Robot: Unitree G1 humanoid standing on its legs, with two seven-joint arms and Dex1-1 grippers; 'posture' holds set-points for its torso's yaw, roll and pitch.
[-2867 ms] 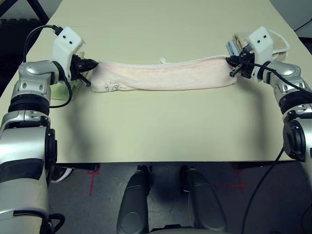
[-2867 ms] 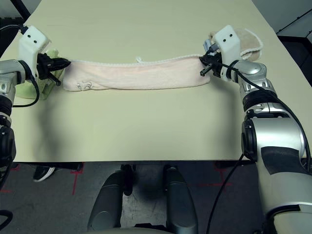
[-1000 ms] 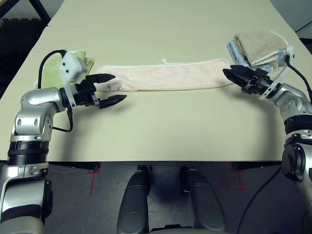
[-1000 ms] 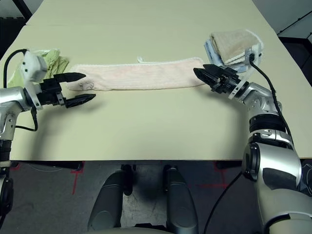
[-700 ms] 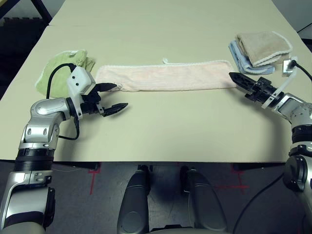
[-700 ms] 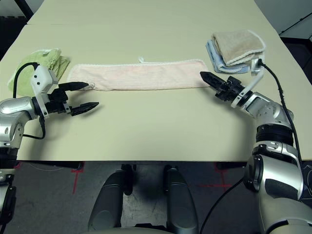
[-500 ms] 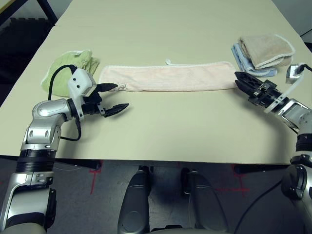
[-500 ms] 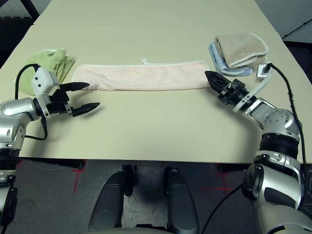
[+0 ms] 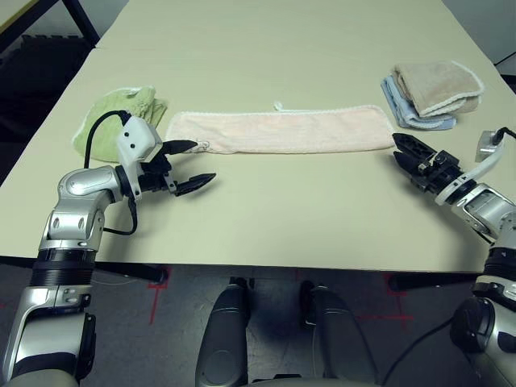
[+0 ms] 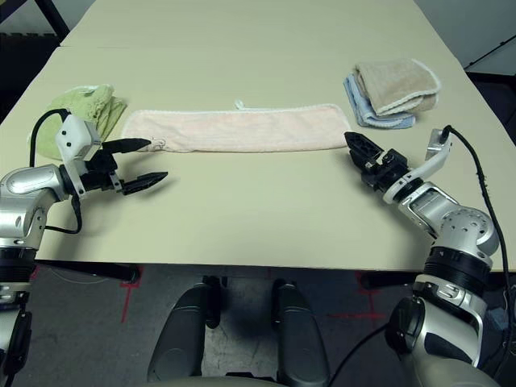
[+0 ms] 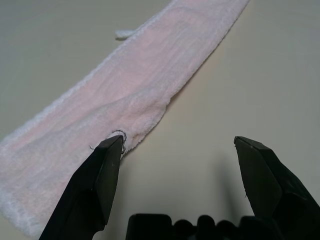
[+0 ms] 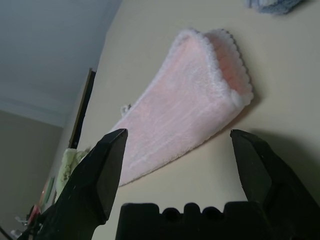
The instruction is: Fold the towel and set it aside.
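Now the tabletop (image 9: 266, 218) carries the towel (image 9: 282, 131) as a long pink strip folded once lengthwise, lying flat and parallel to the near edge, roughly midway between the near and far edges. Toward the left edge sits a green towel (image 9: 113, 127), close to the strip's left end; toward the right edge a beige-and-blue stack (image 9: 431, 93) lies just beyond its right end.

Both arms are off the cloth. The left gripper (image 9: 193, 164) has its jaws spread wide and empty, one fingertip (image 11: 112, 150) right at the strip's near left corner; whether it brushes the pile is hard to tell. The right gripper (image 10: 363, 155) is likewise spread and holds nothing, just off the right end, where the right wrist view shows two layers gaping slightly.

The risks, as I judge them: at the right end a pinch may catch only the upper layer, so the fold would peel open when lifted. At the left, a careless close could drag the corner askew or snag the green towel. Uneven lifts would leave a crooked second fold.
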